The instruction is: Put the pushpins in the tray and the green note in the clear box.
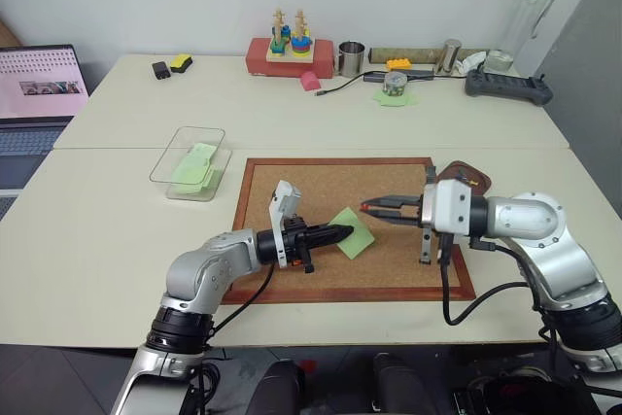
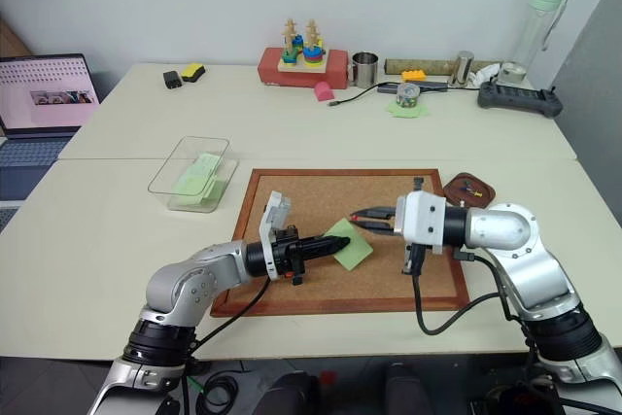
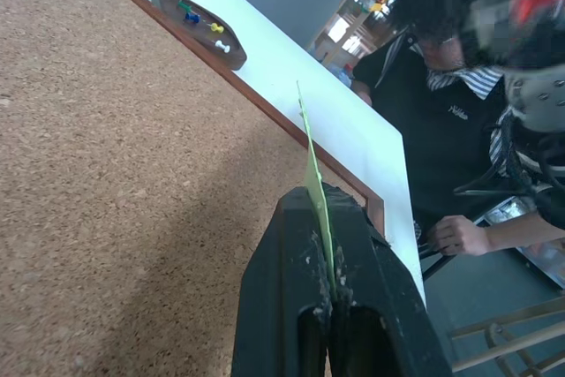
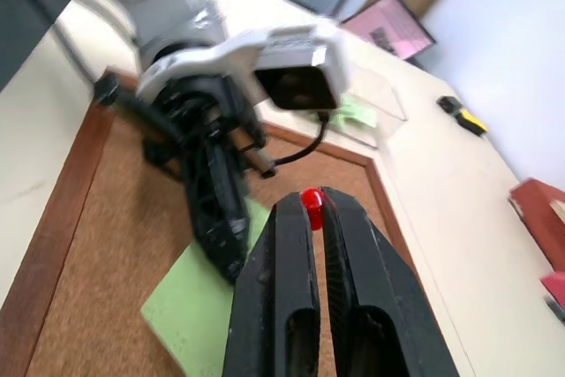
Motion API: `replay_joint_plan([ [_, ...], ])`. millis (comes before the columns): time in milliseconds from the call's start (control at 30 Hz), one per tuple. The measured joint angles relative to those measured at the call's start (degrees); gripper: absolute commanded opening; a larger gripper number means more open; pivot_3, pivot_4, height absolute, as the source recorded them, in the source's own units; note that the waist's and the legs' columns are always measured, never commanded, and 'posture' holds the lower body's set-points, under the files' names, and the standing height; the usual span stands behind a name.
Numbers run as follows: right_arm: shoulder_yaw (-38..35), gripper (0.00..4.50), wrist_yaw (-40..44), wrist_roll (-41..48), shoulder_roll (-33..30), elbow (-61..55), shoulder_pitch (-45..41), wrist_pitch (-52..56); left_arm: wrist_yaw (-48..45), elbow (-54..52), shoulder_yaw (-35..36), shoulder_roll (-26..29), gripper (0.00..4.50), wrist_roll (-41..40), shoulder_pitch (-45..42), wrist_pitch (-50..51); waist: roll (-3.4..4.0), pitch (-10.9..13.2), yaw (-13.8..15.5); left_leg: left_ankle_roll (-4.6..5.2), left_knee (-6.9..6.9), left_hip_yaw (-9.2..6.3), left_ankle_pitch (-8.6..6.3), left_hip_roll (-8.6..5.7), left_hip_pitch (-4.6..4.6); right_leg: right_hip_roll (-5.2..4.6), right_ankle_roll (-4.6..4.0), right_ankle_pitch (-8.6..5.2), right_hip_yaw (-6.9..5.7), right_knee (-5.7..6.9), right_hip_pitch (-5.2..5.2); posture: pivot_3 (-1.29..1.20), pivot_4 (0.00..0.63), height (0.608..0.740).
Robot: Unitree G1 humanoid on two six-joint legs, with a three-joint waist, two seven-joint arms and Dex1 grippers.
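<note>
The clear box (image 1: 190,164) sits far-left of the cork board (image 1: 292,187) on the counter (image 1: 117,230). The left claw (image 1: 335,235), nearer it, is clamped on the green note (image 1: 354,232). The right claw (image 1: 371,208) pinches the red pushpin (image 4: 311,198); the tray (image 1: 473,178) lies just right.

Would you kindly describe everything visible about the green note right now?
The green note is a plain, light green sheet of thin paper, roughly rectangular. It sits over the cork board, near its middle, turned cornerwise to the frame. The left pincer is shut on its near edge; the left wrist view shows the sheet edge-on, clamped between the black fingers. The right pincer, shut on a red pin, hangs beside it, apart.
</note>
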Motion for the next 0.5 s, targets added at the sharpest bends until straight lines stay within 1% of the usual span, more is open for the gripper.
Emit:
replay_joint_plan([
  [100,-5.42,0.00,-4.33,0.76,-1.09,1.00,0.96,5.94,0.95,-0.28,0.57,-0.14,0.01,-0.25,0.37,0.14,0.00,0.00,0.14,0.00,0.00,0.01,0.00,-0.01,-0.02,-0.01,0.00,0.00,0.00,-0.02,0.00,0.00,0.150,0.740],
  [167,-7.96,0.00,-8.09,-0.38,-1.27,3.00,2.30,8.63,1.54,-0.89,1.35,-0.48,0.01,-1.10,0.41,0.41,0.00,0.00,0.26,0.00,-0.01,0.02,0.00,-0.01,-0.02,-0.01,0.00,0.00,-0.01,-0.01,0.00,0.00,0.150,0.740],
  [200,-9.70,0.00,-11.81,-1.89,-1.29,6.03,3.16,11.26,2.19,-1.84,2.03,-0.54,0.01,-1.73,0.47,0.70,-0.01,0.00,0.30,0.00,0.00,0.04,0.00,-0.01,-0.02,-0.01,0.00,0.00,0.01,-0.01,-0.01,0.00,0.150,0.740],
  [300,-13.28,0.00,-19.49,-4.63,-0.38,13.54,4.29,17.08,2.74,-3.54,3.43,-0.12,0.01,-2.33,0.60,1.36,0.00,0.00,0.33,0.00,-0.01,0.17,0.00,-0.01,0.00,-0.01,-0.01,0.00,0.07,0.01,-0.02,0.00,0.150,0.740],
  [367,-14.61,0.00,-22.82,-5.08,0.67,17.64,4.23,19.46,3.39,-4.50,3.87,-0.12,0.01,-2.61,0.71,1.47,0.00,0.00,0.19,0.00,-0.03,0.21,0.00,-0.01,-0.01,0.00,-0.01,0.00,0.07,0.02,-0.04,0.00,0.150,0.740],
  [500,-14.94,0.00,-26.70,-6.00,3.13,25.09,2.18,20.19,4.25,-4.97,4.05,-0.54,0.01,-3.39,0.50,1.61,0.01,0.00,-0.19,0.01,-0.01,0.29,0.01,-0.01,-0.01,0.02,-0.01,0.00,0.07,0.04,-0.04,0.00,0.150,0.740],
])
